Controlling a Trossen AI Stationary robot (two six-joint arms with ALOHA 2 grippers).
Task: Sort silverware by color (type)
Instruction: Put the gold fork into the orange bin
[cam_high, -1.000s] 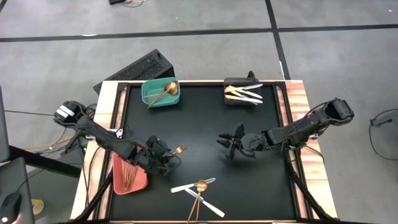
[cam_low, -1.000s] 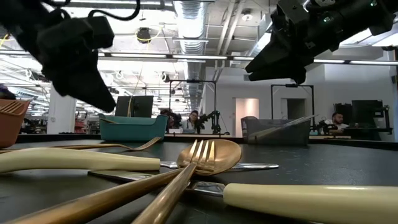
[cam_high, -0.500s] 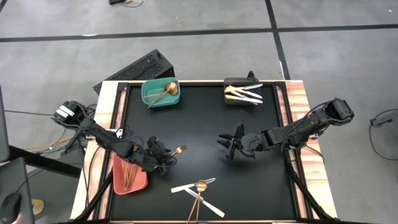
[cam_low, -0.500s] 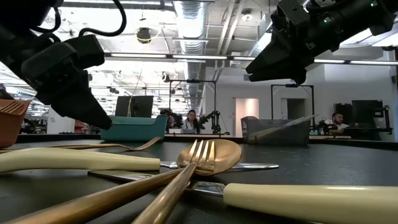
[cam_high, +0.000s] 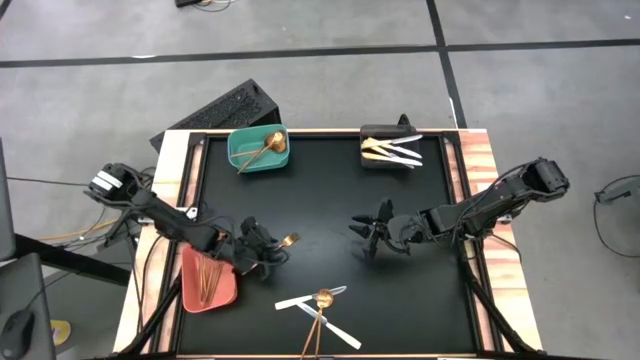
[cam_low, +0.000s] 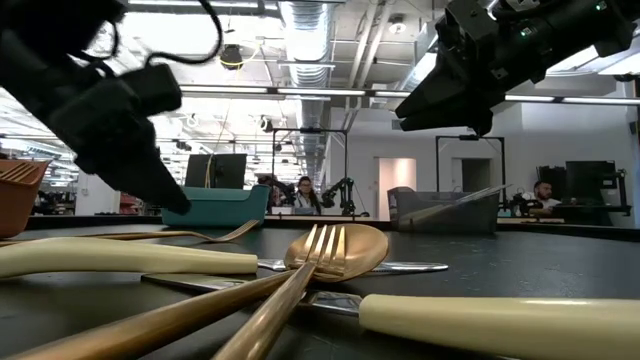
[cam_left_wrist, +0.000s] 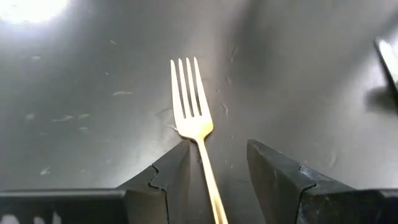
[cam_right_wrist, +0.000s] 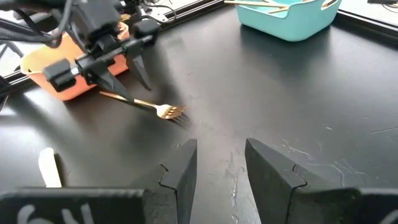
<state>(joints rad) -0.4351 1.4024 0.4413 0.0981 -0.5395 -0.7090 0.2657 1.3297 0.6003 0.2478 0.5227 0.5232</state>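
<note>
While our left gripper (cam_left_wrist: 214, 180) straddles the gold fork (cam_left_wrist: 189, 106) left of centre in the high view, fingers parted around its handle without clamping, we judge it light, stiff, slippery, best pinched mid-handle; our right gripper (cam_right_wrist: 217, 168) waits open

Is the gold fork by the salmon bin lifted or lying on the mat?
Lying flat: the fork rests on the mat, handle between the left pincer's open fingers.

A fork (cam_high: 287, 241) lay on the mat (cam_high: 320, 200) just right of the left bin (cam_high: 208, 279), between two grippers.
</note>
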